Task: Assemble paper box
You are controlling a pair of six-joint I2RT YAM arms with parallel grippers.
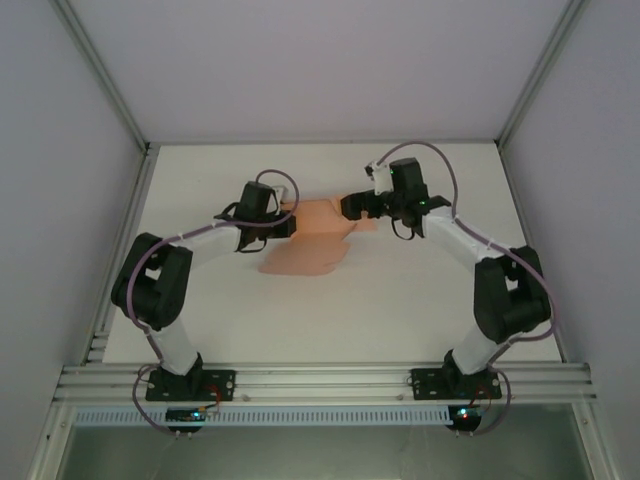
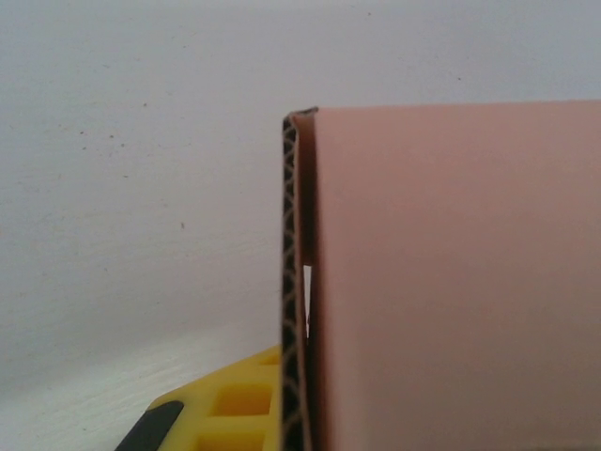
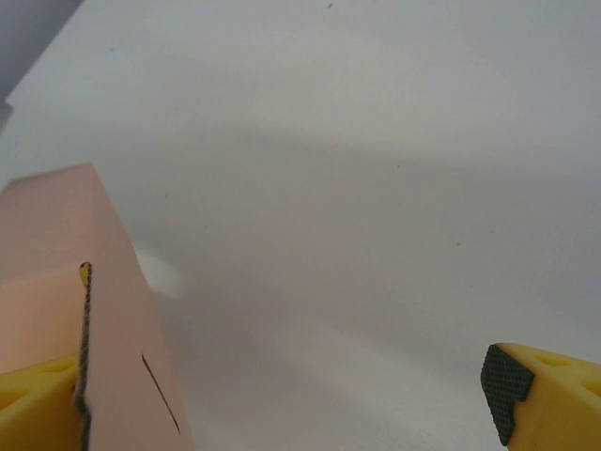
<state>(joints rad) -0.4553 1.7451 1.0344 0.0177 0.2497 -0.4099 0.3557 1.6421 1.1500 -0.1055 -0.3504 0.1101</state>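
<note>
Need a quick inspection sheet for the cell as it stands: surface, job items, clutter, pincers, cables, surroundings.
Surface: white table, matte.
Job's things: paper box, salmon-pink, partly folded, mid-table between the arms.
Clutter: nothing seen.
Pincers: left pincer shut on a box panel; right pincer open, box edge beside one finger.
Cables: grey-purple cables looped along both arms.
Surroundings: pale walls, aluminium rail at near edge.
</note>
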